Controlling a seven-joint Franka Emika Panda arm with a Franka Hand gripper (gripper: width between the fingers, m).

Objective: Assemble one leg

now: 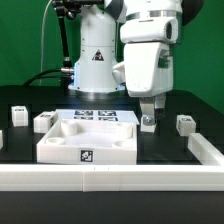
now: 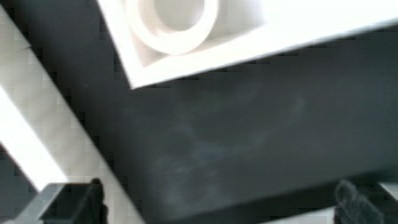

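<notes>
Your gripper (image 1: 148, 119) hangs wide open and empty, just beside the tray (image 1: 55, 150) on the exterior view's right. A leg (image 1: 185, 124) stands farther out from the tray, untouched.

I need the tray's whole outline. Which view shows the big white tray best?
The exterior view: the tray shows whole, rim and front tag included. The wrist view catches only a white corner with a round recess, probably the tray's, ahead of the open claw.

My claw (image 2: 219, 203) is spread wide, fingertips (image 2: 68, 205) apart over bare dark surface (image 2: 249, 130). White part (image 2: 267, 35) with round recess beyond; white strip (image 2: 32, 120) alongside.
</notes>
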